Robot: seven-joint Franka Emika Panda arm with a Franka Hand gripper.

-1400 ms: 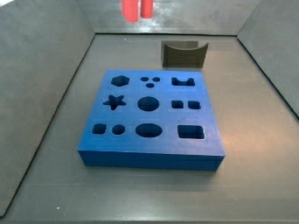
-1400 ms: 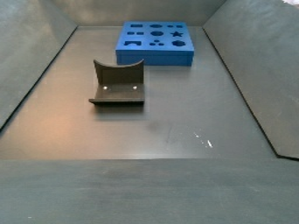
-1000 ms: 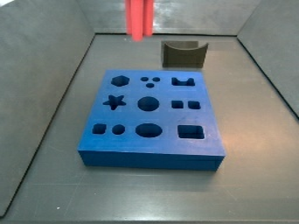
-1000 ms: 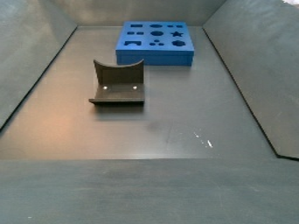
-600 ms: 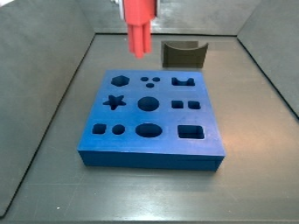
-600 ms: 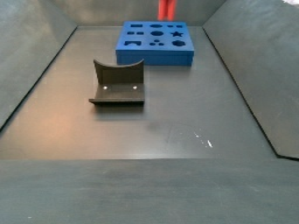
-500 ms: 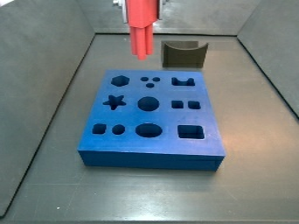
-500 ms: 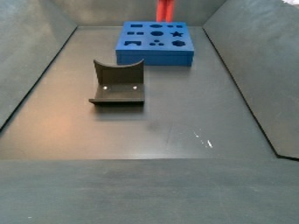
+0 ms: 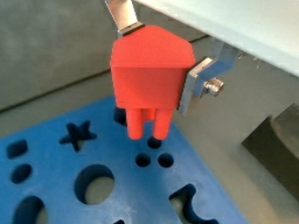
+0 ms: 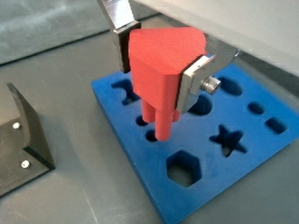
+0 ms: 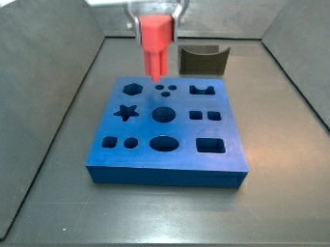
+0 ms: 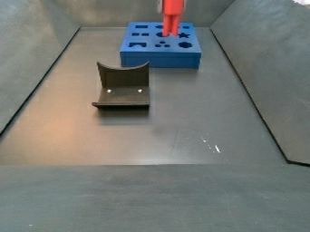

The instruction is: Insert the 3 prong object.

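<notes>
Gripper [image 9: 152, 83] hangs at the upper centre of a side view, clamped on the 3 prong object [image 9: 149, 74], its silver fingers [image 9: 208, 79] pressed to the red piece's flanks in both wrist views. Held upright, the peg [image 11: 154, 43] has its lower end just above the far edge of the blue board [image 11: 168, 164] (whether it touches cannot be told). In a wrist view its prongs [image 9: 146, 124] point down at a cluster of small round holes [image 9: 152, 161]. Behind the board, toward the upper right, stands the dark fixture [image 11: 203, 59]; seen from the opposite side it [image 12: 122, 86] sits mid-left, well apart from the board [image 12: 161, 50].
</notes>
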